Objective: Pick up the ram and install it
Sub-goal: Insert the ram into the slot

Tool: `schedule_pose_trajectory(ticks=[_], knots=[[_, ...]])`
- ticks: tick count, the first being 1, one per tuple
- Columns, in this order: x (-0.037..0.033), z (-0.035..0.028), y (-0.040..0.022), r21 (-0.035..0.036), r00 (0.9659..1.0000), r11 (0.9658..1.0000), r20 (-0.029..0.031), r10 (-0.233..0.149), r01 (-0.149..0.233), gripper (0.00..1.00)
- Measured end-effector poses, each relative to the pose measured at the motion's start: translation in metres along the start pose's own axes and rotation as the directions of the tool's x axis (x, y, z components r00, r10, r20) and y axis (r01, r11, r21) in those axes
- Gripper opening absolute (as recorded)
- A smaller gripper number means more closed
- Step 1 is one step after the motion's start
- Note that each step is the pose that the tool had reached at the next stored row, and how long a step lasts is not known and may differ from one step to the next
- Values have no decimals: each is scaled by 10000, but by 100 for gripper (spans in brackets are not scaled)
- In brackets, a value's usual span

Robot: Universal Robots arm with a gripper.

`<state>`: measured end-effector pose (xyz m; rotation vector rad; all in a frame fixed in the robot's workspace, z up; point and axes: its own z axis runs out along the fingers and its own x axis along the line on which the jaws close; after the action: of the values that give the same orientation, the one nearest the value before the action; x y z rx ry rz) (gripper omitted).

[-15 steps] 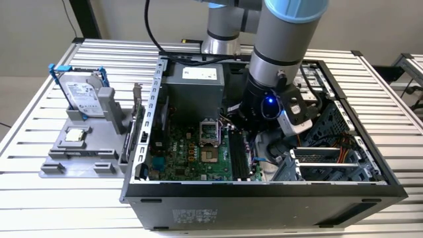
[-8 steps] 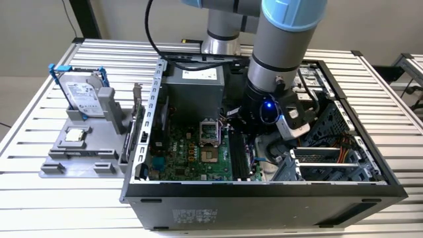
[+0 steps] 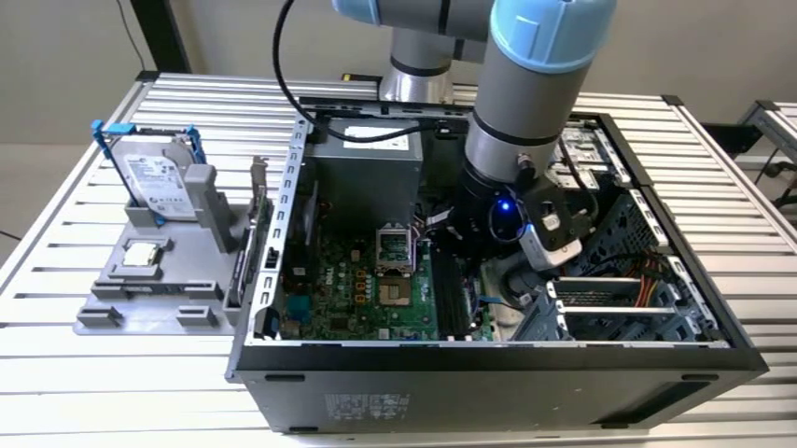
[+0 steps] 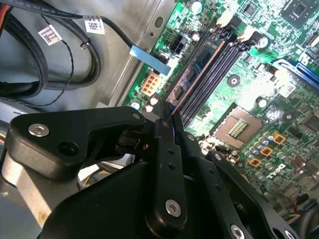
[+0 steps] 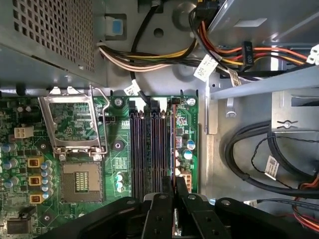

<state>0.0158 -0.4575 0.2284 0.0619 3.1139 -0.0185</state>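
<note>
While your gripper (image 5: 174, 194) is clenched on the ram (image 5: 173, 144), edge-on above the slots (image 5: 149, 149), hold it parallel to its slot. Press straight down, evenly, so both ends seat together.

We count one ram (image 5: 174, 144), one hard drive (image 3: 162, 177), one processor chip (image 3: 141, 252). One open computer case (image 3: 498, 359), one motherboard (image 3: 336, 280), one bare processor socket (image 5: 79, 181). Three orange square components (image 5: 35, 163) by the socket. We log one gripper (image 5: 173, 188).
</note>
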Motion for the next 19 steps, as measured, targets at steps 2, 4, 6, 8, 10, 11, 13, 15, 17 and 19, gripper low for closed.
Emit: schedule_pose_trajectory(ticks=[2, 4, 6, 8, 10, 11, 13, 15, 17, 19], knots=[[0, 6, -13, 1, 10000, 10000, 0, -4, 4, 0], [5, 10, -25, 2, 10000, 10000, 0, -4, 4, 0], [13, 17, -33, 1, 10000, 10000, 0, -4, 4, 0], [23, 25, -36, 5, 10000, 10000, 0, -4, 4, 0], [29, 31, -39, 12, 10000, 10000, 0, -4, 4, 0], [33, 35, -41, 14, 10000, 10000, 0, -5, 5, 0], [39, 42, -44, 19, 10000, 10000, 1, -5, 5, 0], [44, 49, -47, 27, 10000, 10000, 1, -5, 5, 0], [50, 55, -50, 36, 10000, 10000, 1, -5, 5, 0], [51, 66, -50, 40, 10000, 10000, 1, -7, 7, 0]])
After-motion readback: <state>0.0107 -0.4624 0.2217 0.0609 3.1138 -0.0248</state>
